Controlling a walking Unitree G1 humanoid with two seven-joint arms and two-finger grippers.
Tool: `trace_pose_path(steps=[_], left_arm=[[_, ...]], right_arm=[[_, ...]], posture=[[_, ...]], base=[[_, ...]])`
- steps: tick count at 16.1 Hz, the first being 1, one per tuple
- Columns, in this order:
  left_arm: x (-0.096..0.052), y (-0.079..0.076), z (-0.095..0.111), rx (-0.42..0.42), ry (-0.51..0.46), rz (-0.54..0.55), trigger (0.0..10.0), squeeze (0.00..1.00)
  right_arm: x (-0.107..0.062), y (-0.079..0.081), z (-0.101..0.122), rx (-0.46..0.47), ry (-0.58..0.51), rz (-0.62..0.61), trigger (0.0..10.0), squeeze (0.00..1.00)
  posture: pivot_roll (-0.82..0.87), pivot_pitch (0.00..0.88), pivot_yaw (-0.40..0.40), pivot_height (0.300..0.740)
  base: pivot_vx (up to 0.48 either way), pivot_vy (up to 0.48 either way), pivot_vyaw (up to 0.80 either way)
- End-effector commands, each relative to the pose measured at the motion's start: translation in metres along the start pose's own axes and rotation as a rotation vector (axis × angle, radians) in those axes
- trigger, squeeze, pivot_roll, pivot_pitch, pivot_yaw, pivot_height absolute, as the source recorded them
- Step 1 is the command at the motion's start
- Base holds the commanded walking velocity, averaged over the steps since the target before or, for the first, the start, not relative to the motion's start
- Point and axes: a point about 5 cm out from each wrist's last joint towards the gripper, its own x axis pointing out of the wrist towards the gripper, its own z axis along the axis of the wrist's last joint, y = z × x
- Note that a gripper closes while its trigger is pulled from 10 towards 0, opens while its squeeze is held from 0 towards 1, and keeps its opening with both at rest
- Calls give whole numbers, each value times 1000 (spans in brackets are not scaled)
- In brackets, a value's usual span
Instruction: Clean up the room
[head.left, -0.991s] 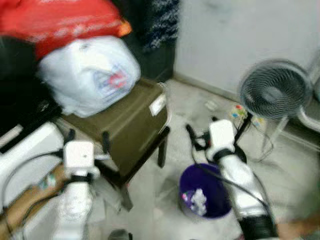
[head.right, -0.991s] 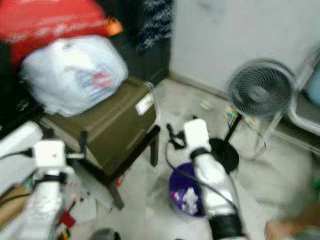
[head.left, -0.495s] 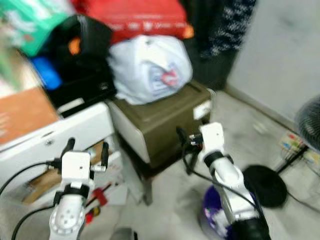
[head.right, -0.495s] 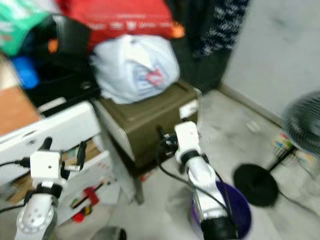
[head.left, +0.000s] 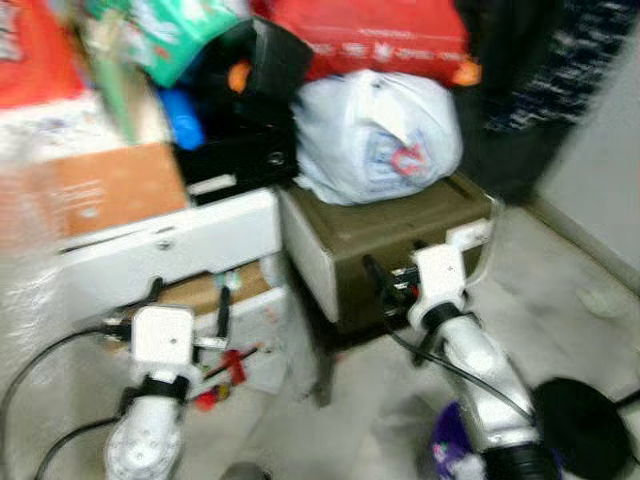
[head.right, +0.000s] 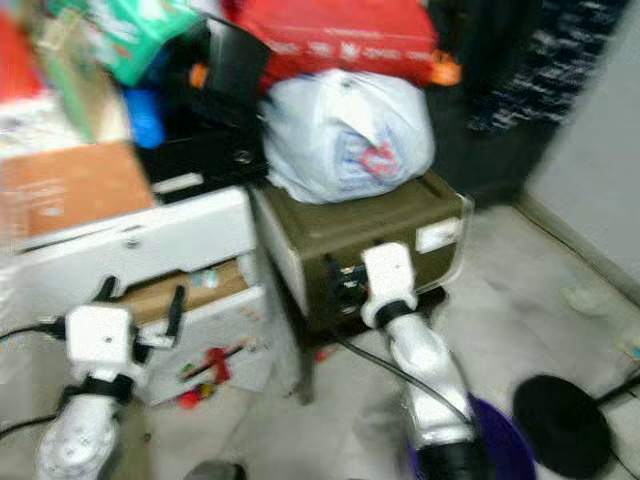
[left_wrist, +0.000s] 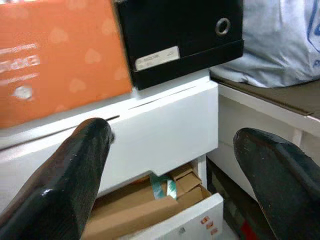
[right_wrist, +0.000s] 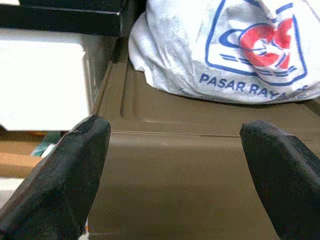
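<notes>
Both arms are raised in front of a cluttered corner. My left gripper (head.left: 188, 300) is open and empty, facing a white drawer unit (head.left: 170, 245) whose lower drawer (left_wrist: 165, 212) stands open with cardboard inside. My right gripper (head.left: 395, 285) is open too, with nothing between its fingers, close to the front of an olive-brown box (right_wrist: 175, 165). A white plastic bag (head.left: 375, 135) with a red and blue logo lies on that box. The purple bin (head.left: 455, 450), with white scraps in it, is at the bottom edge beside my right arm.
A red bag (head.left: 370, 35) tops the pile above a black box (head.left: 235, 155) and an orange box (left_wrist: 55, 55). A green packet (head.left: 175, 30) sits upper left. Red bits (head.left: 220, 375) lie on the floor by the drawer. A black fan base (head.left: 585, 410) is at lower right.
The whole view has swung left: the fan head has left the picture, the bin has slid to the bottom edge, and the drawer unit and boxes have come in. Both grippers stay open.
</notes>
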Motion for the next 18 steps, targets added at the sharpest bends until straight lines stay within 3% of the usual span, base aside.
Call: trace_pose_path(steps=[1, 8, 11, 16, 18], left_arm=[[1, 4, 2, -9, 1, 6, 10000, 0], [4, 3, 5, 2, -3, -20, 10000, 0], [6, -5, 10, 28, -26, -91, 10000, 0], [0, 0, 8, 56, -15, -67, 10000, 0], [-5, 9, 4, 82, 3, -35, 10000, 0]], right_arm=[[3, 2, 7, 8, -21, 7, 10000, 0], [6, 3, 11, 12, -21, 7, 10000, 0], [6, 2, 13, 10, -23, 1, 10000, 0], [-10, 1, 18, 11, -27, 1, 10000, 0], [-24, -6, 12, -2, 5, -5, 10000, 0]], posture=[[-71, 0, -39, 740], [-74, 0, -38, 740], [-74, 0, -36, 740], [-77, 0, -34, 740], [-74, 0, -37, 740]], base=[[0, 0, 800], [0, 0, 800], [0, 0, 800], [0, 0, 800], [0, 0, 800]])
